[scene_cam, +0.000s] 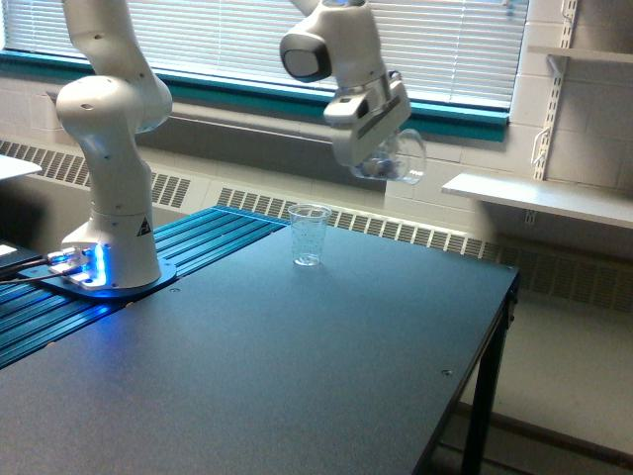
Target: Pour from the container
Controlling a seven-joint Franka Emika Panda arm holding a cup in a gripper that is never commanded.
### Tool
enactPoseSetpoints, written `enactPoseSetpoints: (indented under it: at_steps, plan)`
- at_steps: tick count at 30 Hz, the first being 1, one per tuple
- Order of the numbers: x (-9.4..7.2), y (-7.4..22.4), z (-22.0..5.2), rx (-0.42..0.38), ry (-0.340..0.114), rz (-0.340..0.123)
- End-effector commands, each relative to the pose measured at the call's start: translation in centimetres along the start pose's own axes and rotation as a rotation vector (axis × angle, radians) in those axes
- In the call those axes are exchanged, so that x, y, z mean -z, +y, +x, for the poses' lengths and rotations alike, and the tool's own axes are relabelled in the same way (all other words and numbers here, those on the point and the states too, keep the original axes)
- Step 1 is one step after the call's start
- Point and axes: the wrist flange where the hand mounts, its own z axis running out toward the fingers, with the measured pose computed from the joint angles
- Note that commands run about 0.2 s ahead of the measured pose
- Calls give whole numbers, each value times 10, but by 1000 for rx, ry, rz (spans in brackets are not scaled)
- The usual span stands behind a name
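Container [394, 158] is the word for the wide clear cup up in the air, and the robot's gripper [381, 148] holds it tight by the side. It hangs above the table [297, 376], tipped over so its round rim points toward the exterior view's right. Some small reddish and white bits show through its clear wall, but they look blurry.

The white arm [341, 54] bends down from the top of the picture to reach the gripper. The arm's thick white base [111, 213] stands at the exterior view's left, with a blue light glowing at its foot.

A small clear cup [309, 234] stands upright on the dark table. It sits near the far edge of the table. The container is higher than this small cup and a bit toward the exterior view's right of it. The two cups are apart and do not touch.

Behind the table is a long window with white blinds [257, 40] and a green sill. A white shelf [539, 196] sticks out from the wall at the exterior view's right.
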Motion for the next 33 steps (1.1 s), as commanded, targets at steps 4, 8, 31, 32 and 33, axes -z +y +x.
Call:
enactPoseSetpoints:
  at_steps: [4, 8, 31, 32, 33]
  plan:
    - [-7, 14, -66, -28, -38, -1]
    - [-20, 31, -107, 12, -61, -41]
    - [-23, 108, -255, 64, -209, -119]
    - [-22, 108, -252, 53, -207, -117]
    - [-22, 109, -250, 46, -205, -118]
